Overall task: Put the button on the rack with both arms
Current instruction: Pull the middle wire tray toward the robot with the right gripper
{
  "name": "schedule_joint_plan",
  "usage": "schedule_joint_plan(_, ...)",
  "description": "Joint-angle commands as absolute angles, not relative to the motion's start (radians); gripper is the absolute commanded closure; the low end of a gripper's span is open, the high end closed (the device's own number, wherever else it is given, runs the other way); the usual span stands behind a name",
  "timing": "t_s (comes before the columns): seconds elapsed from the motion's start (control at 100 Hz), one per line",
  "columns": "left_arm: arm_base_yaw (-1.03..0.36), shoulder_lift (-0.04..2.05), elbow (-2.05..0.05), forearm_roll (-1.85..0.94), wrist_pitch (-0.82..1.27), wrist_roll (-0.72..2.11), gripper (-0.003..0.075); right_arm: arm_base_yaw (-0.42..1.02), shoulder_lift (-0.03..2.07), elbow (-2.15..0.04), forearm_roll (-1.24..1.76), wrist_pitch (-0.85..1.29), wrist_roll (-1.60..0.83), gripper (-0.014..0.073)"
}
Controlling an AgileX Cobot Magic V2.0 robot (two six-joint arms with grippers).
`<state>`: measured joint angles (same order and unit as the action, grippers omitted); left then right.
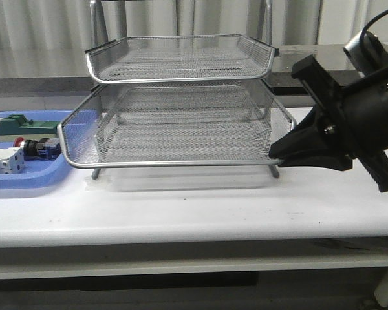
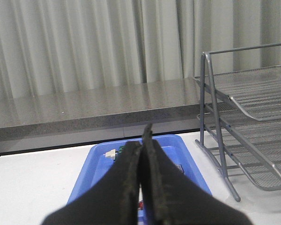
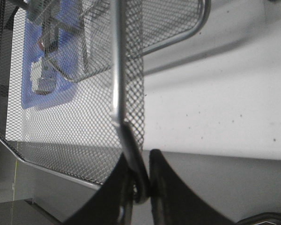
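The button [image 1: 39, 148] lies on its side in a blue tray [image 1: 26, 177] at the far left, red head towards a white block. The silver wire-mesh rack [image 1: 181, 165] stands mid-table; its lower visible tray sits further forward than the top one. My right gripper [image 1: 276, 155] is shut on that tray's front right rim; the right wrist view shows the rim wire [image 3: 116, 70] pinched between the jaws of the right gripper [image 3: 139, 155]. My left gripper [image 2: 141, 140] is shut and empty in front of the blue tray [image 2: 187, 159], left of the rack [image 2: 253, 108]. It is out of the front view.
A green block [image 1: 22, 124] and a white block [image 1: 3, 161] share the blue tray with the button. A grey counter [image 2: 84, 110] and curtains stand behind the table. The table's front edge [image 1: 181, 236] runs below the rack.
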<state>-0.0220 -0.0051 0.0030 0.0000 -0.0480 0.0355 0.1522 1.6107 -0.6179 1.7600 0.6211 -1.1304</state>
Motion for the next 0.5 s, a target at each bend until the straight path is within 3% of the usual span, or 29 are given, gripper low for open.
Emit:
schedule_joint_plan(0.0, -0.023, -0.037, 0.037, -0.008, -0.127, 0.026, 0.0741, 0.157, 1.57, -0.578, 1.669, 0.622, -1.149, 0.0608)
schedule_joint_plan(0.24, -0.023, -0.037, 0.037, -0.008, -0.127, 0.026, 0.0741, 0.157, 1.523, -0.559, 1.669, 0.63, -1.155, 0.0585)
schedule_joint_plan(0.31, -0.023, -0.037, 0.037, -0.008, -0.127, 0.026, 0.0741, 0.157, 1.513, -0.559, 1.669, 0.641, -1.156, 0.0521)
schedule_joint_plan(0.49, -0.023, -0.037, 0.037, -0.008, -0.127, 0.026, 0.0741, 0.157, 1.478, -0.559, 1.669, 0.656, -1.157, 0.0249)
